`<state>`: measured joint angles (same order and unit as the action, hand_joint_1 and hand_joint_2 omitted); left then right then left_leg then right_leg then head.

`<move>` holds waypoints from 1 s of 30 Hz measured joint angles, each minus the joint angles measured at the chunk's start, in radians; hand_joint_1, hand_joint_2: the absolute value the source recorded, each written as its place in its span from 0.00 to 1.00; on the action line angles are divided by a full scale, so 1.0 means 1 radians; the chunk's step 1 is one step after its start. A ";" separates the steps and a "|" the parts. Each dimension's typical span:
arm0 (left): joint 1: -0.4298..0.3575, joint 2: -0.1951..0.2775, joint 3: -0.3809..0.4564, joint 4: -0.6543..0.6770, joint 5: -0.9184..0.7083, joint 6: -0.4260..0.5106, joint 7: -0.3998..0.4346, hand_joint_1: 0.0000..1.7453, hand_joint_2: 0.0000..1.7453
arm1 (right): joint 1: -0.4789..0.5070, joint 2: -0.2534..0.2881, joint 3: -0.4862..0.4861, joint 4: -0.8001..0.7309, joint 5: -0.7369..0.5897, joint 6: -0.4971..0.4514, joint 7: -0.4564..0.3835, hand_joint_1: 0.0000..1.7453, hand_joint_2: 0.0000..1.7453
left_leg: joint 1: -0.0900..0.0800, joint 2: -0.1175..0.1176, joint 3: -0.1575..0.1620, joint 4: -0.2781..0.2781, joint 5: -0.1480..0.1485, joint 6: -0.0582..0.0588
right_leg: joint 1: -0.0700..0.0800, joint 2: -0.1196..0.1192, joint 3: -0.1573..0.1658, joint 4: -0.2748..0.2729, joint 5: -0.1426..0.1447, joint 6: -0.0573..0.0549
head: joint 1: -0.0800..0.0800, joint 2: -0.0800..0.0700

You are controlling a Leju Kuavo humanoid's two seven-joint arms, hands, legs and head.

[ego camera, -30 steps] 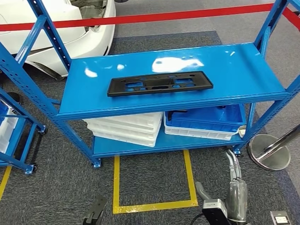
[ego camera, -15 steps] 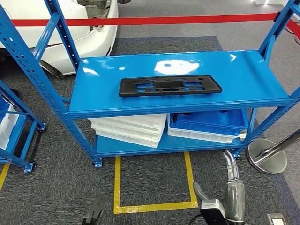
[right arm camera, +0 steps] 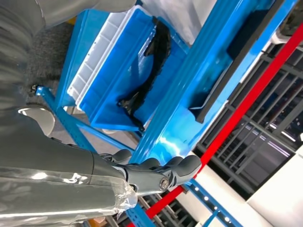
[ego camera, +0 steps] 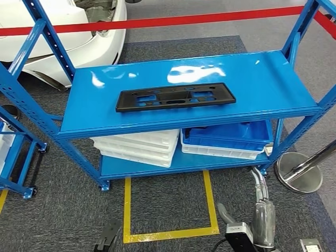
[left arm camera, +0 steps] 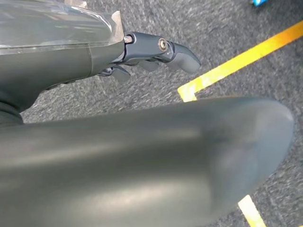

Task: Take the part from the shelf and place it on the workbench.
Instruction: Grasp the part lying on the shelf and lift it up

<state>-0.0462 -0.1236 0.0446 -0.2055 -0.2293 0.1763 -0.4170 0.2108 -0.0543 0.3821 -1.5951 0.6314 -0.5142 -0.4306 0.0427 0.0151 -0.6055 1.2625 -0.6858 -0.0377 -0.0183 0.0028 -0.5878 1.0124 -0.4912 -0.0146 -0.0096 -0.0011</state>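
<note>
My view has swung a little to the right since a moment ago; the black plastic part (ego camera: 175, 97) lies flat on the blue shelf (ego camera: 269, 84), well ahead of my right hand (ego camera: 262, 207), which hangs low, empty, fingers extended; my left hand (left arm camera: 157, 49) likewise hangs empty

blue shelf (ego camera: 257, 79); top: black part (ego camera: 175, 97) flat; bottom: white trays (ego camera: 138, 147), blue tray (ego camera: 233, 137)
</note>
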 joint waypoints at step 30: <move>-0.004 -0.002 0.000 0.003 -0.017 -0.005 0.015 0.00 0.00 | -0.006 0.001 -0.016 0.004 -0.023 0.022 0.002 0.00 1.00 | -0.028 -0.011 -0.035 -0.012 0.030 0.027 | 0.009 0.002 0.008 -0.007 -0.001 -0.006 | -0.003 0.000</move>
<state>-0.0499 -0.1260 0.0446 -0.2022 -0.2461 0.1709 -0.4023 0.2044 -0.0534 0.3661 -1.5908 0.6088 -0.4926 -0.4284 0.0144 0.0046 -0.6402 1.2503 -0.6561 -0.0109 -0.0092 0.0046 -0.5796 1.0052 -0.4921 -0.0203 -0.0127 -0.0011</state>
